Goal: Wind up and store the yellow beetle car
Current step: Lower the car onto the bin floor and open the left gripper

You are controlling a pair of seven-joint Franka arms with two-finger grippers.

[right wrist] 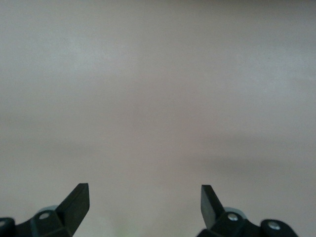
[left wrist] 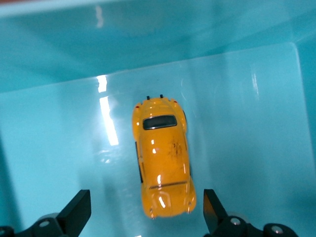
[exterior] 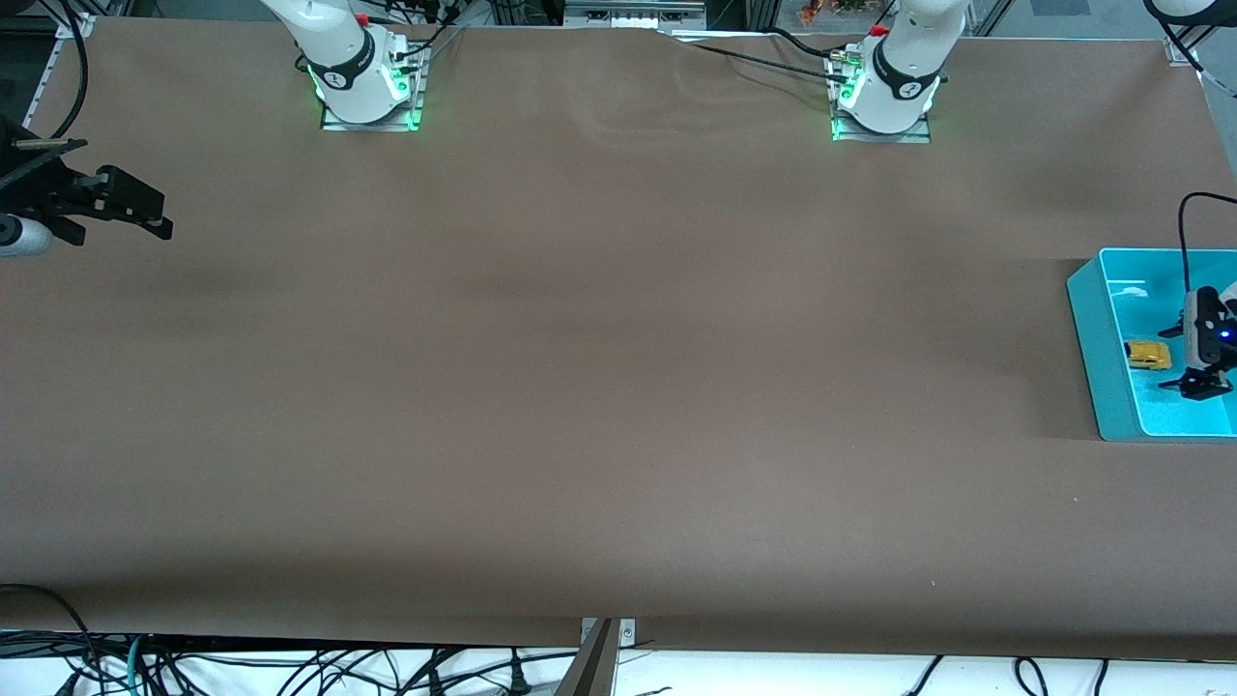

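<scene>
Right gripper (exterior: 145,208) at nine o'clock in the front view, over bare brown table (exterior: 599,387), waiting, jaws spread wide, holding nothing. Left gripper (exterior: 1203,385) at three o'clock over turquoise bin (exterior: 1087,319), jaws wide apart, clear of yellow beetle car (exterior: 1148,355) resting on the bin floor, touching neither finger.

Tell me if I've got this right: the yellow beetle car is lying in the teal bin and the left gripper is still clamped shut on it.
Not quite. The yellow beetle car does lie in the teal bin, but the left gripper is open, its fingers standing apart on either side of the car without touching it. The left wrist view shows this.
</scene>
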